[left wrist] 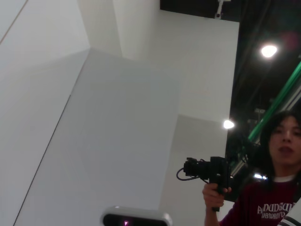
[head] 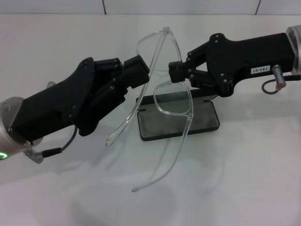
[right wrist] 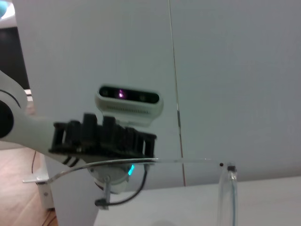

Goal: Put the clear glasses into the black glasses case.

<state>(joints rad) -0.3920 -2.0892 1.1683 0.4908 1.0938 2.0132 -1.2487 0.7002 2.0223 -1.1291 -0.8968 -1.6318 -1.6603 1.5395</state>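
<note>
The clear glasses [head: 175,96] hang in the air over the middle of the table, tilted, with both long thin arms trailing down toward me. My left gripper [head: 143,70] comes in from the left and is shut on the glasses partway along one arm. From the right, my right gripper [head: 175,70] is shut on the bridge between the lenses. The black glasses case [head: 207,123] lies flat on the table just below and behind the glasses, grey lining up. In the right wrist view the left gripper [right wrist: 106,136] shows with a clear arm of the glasses [right wrist: 188,161] running past it.
The white table [head: 244,179] stretches around the case, with a white wall behind it. The left wrist view looks up at wall panels and a person holding a camera [left wrist: 211,172] off to one side.
</note>
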